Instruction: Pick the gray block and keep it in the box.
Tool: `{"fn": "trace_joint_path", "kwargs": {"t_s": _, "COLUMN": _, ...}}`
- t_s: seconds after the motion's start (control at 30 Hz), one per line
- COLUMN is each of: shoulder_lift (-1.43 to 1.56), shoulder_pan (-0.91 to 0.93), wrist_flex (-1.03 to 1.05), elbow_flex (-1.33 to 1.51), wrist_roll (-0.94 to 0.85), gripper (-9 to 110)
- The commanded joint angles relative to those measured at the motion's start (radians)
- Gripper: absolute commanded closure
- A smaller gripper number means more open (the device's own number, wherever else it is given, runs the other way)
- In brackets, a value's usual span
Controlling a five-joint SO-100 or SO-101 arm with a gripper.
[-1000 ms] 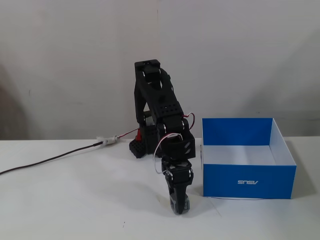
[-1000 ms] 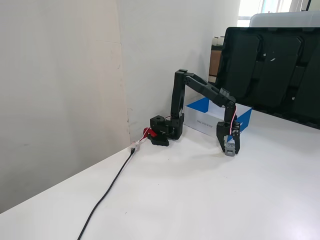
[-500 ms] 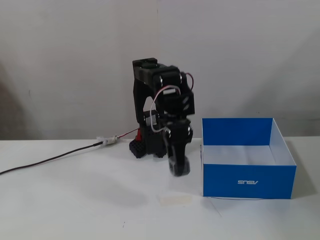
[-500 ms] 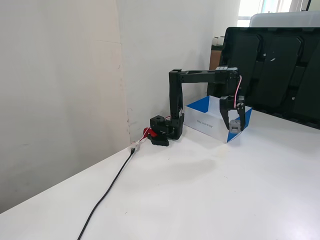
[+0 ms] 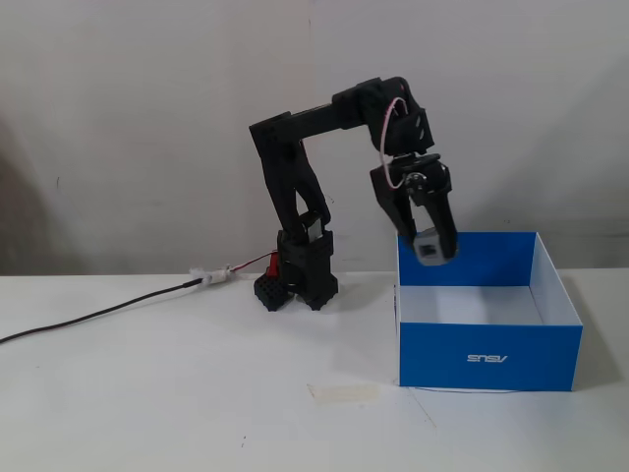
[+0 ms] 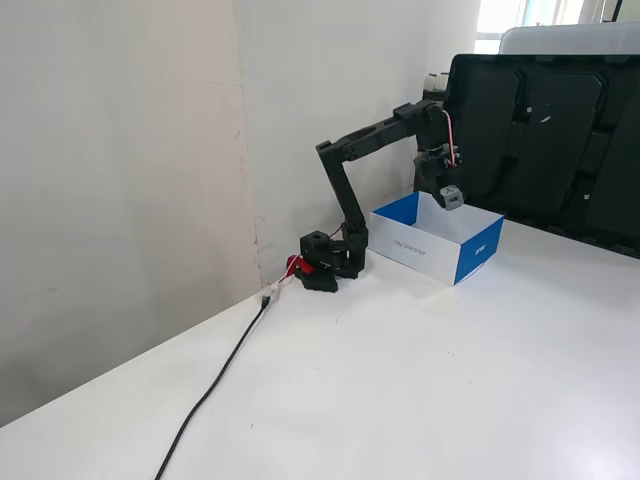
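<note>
The gray block (image 5: pixel 430 250) is a small light-gray cube held between my black gripper's (image 5: pixel 432 253) fingertips. It hangs above the back left part of the blue box (image 5: pixel 488 357), over its white inside, clear of the walls. In a fixed view from the side the gripper (image 6: pixel 452 199) with the block (image 6: pixel 453 196) is also over the box (image 6: pixel 478 250), above its rim. The gripper points downward and is shut on the block.
The arm's black base (image 5: pixel 307 273) stands on the white table left of the box, with a red part and a black cable (image 5: pixel 88 317) running off to the left. A strip of tape (image 5: pixel 342 392) lies in front. A large black case (image 6: pixel 560 140) stands behind the box.
</note>
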Motion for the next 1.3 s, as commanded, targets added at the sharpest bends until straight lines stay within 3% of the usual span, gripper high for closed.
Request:
{"fn": "trace_joint_path", "kwargs": {"t_s": 0.0, "shoulder_lift": 0.067, "shoulder_pan": -0.123, "wrist_flex": -0.005, "elbow_flex": 0.006, "wrist_roll": 0.014, "gripper": 101}}
{"fn": "trace_joint_path", "kwargs": {"t_s": 0.17, "shoulder_lift": 0.072, "shoulder_pan": -0.302, "wrist_flex": -0.008, "elbow_flex": 0.094, "wrist_roll": 0.02, "gripper": 100}}
{"fn": "trace_joint_path", "kwargs": {"t_s": 0.3, "shoulder_lift": 0.064, "shoulder_pan": -0.304, "wrist_flex": -0.021, "elbow_flex": 0.112, "wrist_roll": 0.026, "gripper": 69}}
{"fn": "trace_joint_path", "kwargs": {"t_s": 0.4, "shoulder_lift": 0.075, "shoulder_pan": -0.264, "wrist_flex": -0.025, "elbow_flex": 0.103, "wrist_roll": 0.028, "gripper": 66}}
{"fn": "trace_joint_path", "kwargs": {"t_s": 0.8, "shoulder_lift": 0.127, "shoulder_pan": 0.316, "wrist_flex": -0.043, "elbow_flex": 0.077, "wrist_roll": 0.012, "gripper": 101}}
{"fn": "trace_joint_path", "kwargs": {"t_s": 1.0, "shoulder_lift": 0.173, "shoulder_pan": 0.554, "wrist_flex": -0.166, "elbow_flex": 0.183, "wrist_roll": -0.005, "gripper": 101}}
{"fn": "trace_joint_path", "kwargs": {"t_s": 1.27, "shoulder_lift": 0.434, "shoulder_pan": 0.77, "wrist_flex": -0.413, "elbow_flex": 0.578, "wrist_roll": -0.112, "gripper": 101}}
